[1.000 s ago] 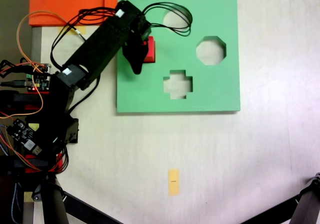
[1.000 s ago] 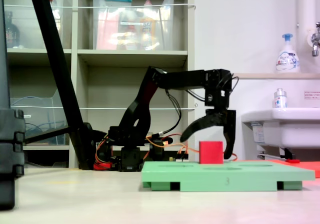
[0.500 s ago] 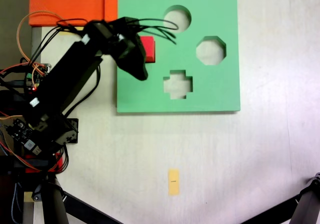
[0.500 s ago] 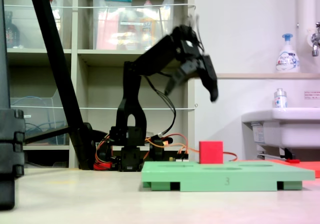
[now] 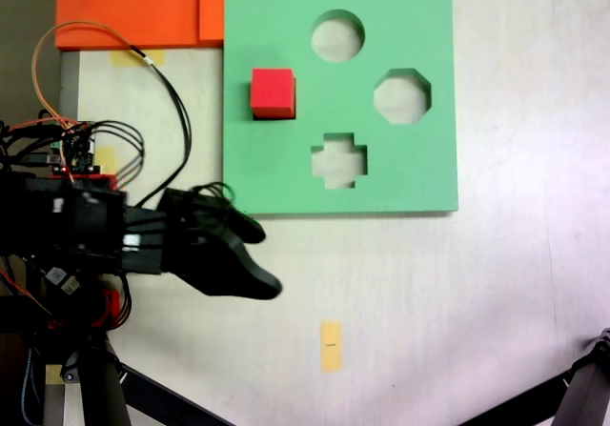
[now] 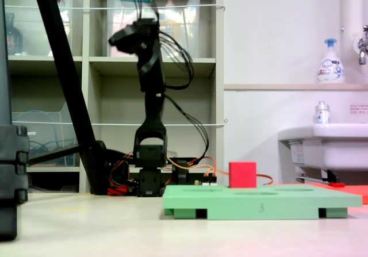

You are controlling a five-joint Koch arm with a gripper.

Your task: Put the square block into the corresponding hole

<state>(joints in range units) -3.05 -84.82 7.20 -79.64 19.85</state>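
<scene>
Tool (image 5: 250,272) withdrawn, jaws seemingly indistinct | square block (image 5: 273,93) hides hole

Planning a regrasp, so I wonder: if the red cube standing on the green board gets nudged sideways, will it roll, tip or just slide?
The red cube has flat faces and sits squarely on the green board, so it would probably slide or jam, not roll. It looks about as wide as tall in a fixed view, so tipping seems unlikely. It is probably light.

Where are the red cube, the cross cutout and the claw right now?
Red cube (image 5: 272,91): fixed view from above, its top face.
Cross cutout (image 5: 339,160): same view, the table showing through it.
Claw (image 5: 250,272): same view, near its dark tips.
</scene>
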